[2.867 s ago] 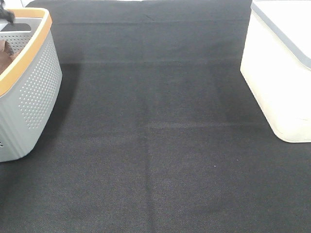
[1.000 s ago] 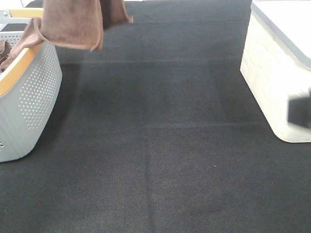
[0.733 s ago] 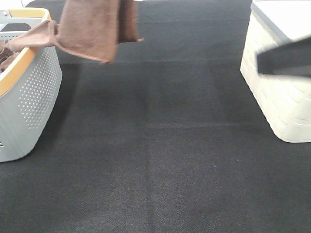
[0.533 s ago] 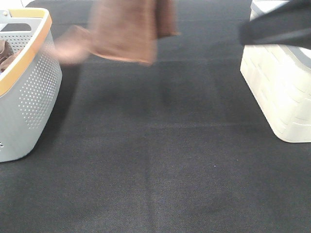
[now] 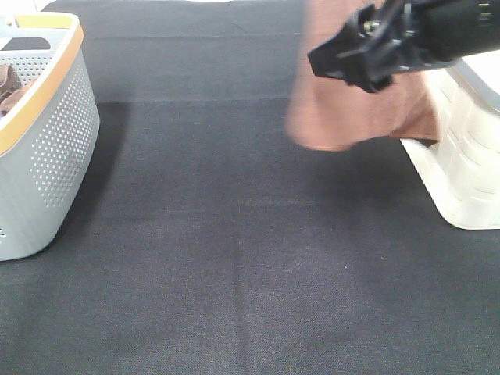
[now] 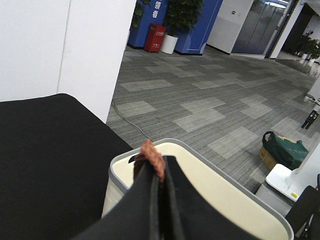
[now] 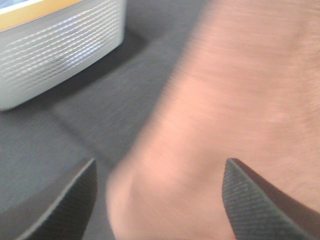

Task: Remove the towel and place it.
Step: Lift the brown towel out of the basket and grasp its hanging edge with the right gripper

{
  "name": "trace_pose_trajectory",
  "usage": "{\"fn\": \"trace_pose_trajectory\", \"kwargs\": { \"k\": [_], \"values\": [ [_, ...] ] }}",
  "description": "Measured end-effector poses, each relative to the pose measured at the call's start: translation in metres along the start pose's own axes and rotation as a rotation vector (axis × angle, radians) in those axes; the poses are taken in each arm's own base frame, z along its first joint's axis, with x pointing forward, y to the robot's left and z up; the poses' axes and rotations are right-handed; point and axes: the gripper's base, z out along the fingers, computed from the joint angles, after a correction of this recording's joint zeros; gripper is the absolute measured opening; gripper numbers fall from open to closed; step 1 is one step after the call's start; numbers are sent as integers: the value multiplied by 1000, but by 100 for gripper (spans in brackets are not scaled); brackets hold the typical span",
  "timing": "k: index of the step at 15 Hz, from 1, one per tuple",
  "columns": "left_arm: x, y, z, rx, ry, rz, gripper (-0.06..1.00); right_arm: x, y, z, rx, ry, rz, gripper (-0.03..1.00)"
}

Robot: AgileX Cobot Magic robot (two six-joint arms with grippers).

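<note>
**TOWEL OUT OF BASKET, HELD IN AIR, NOT YET SET DOWN**

Finds the towel (image 5: 351,109) hanging in the air directly below the left gripper (image 6: 159,167), with only a small fold of reddish cloth showing above the pinch. Records that gripper as clamped tight on the fold, jaws together. Reads the long axis as near vertical: pinched part uppermost, free hem pointing down towards the black table cover (image 5: 234,258) and short of it. Notes heavy blur on the cloth; cannot read hem detail.

Places the cloth directly ahead of the right gripper (image 7: 159,175), filling the gap between its widely spread fingers. Sees nothing gripped there; cannot tell whether touching or just apart.

Notes the white bin (image 6: 200,185) just beyond and under the left gripper. Notes the grey basket (image 5: 55,148) well apart from both grippers, with another brown cloth (image 5: 8,82) bunched inside.

Judges removal complete and the carry to be the step in hand. Judges the next move to call for one of two things: closing the right gripper on a free edge to spread the cloth, or a steady descent of the left gripper onto the chosen spot. Advises release only with the hem supported from below. Flags a possible snag on the bin rim.
</note>
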Motion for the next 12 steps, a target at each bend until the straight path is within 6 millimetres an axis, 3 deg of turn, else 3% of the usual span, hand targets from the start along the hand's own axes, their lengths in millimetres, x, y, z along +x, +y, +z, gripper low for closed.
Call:
{"fn": "trace_pose_trajectory", "kwargs": {
  "k": [4, 9, 12],
  "values": [
    [1, -1, 1, 8, -1, -24, 0, 6, 0, 22, 1, 32, 49, 68],
    [-1, 1, 1, -12, -23, 23, 0, 6, 6, 13, -56, 51, 142, 67],
    [-2, 1, 1, -19, -35, 31, 0, 3, 38, 14, -146, 57, -84, 66]
  ]
}}
